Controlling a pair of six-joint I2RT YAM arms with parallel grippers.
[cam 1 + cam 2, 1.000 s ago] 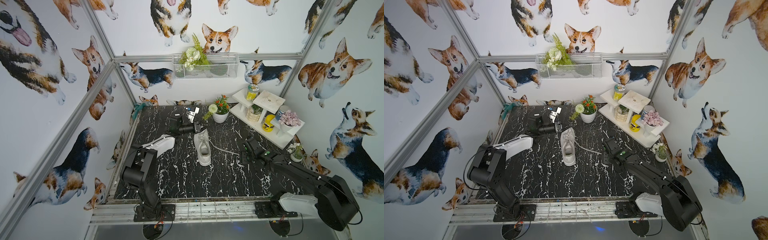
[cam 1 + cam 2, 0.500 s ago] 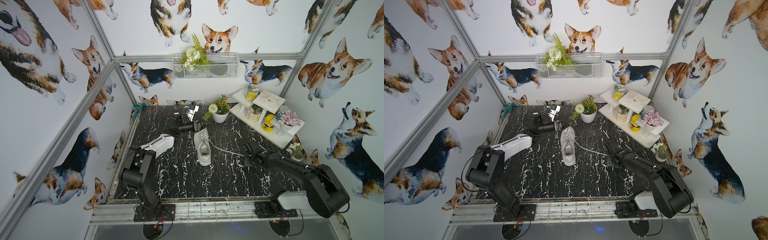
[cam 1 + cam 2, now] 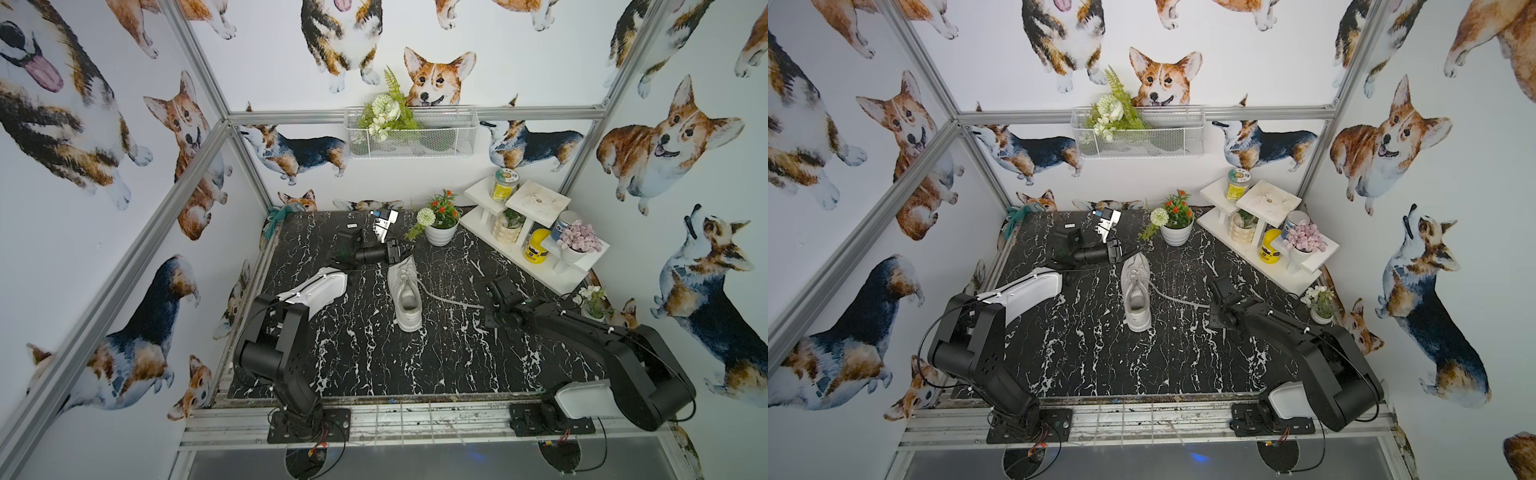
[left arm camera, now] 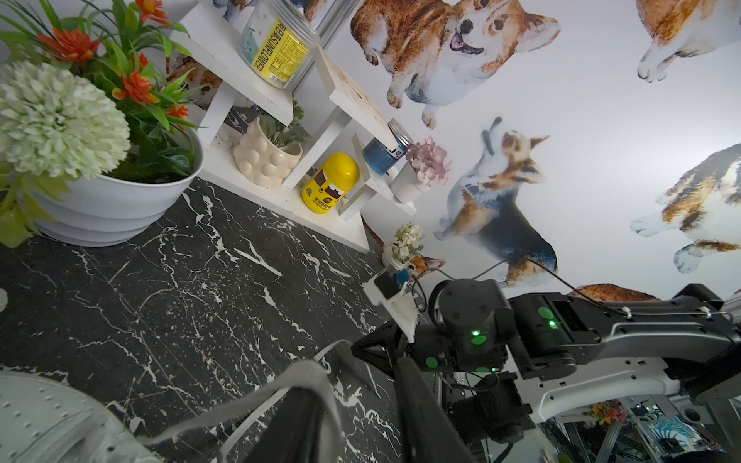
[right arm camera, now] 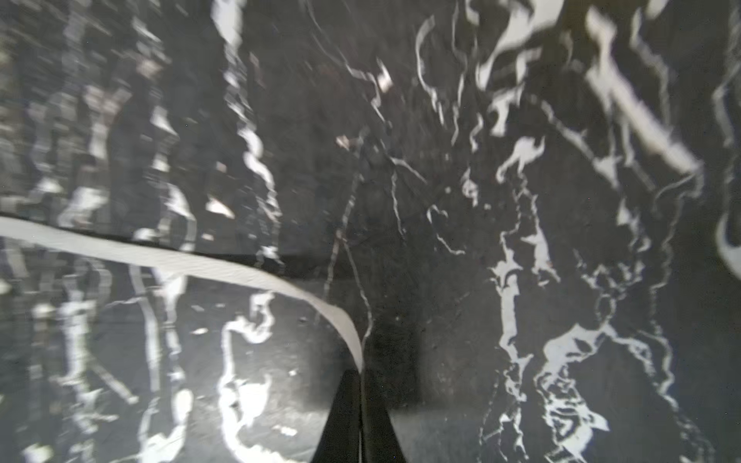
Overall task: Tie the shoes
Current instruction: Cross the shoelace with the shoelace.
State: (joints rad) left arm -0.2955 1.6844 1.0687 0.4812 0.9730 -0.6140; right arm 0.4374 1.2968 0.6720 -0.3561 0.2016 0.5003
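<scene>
We see white sneaker [image 3: 406, 293] at centre of frame in both top views, on black marble table [image 3: 365, 361], toe toward far wall. Right gripper [image 5: 361, 385] pressed together, pinching flat lace [image 5: 208, 262] that runs from shoe across table. Left gripper [image 4: 345, 405], low in its wrist view, has second lace [image 4: 308, 373] draped over one finger; jaws apart, grip probably loose.
</scene>
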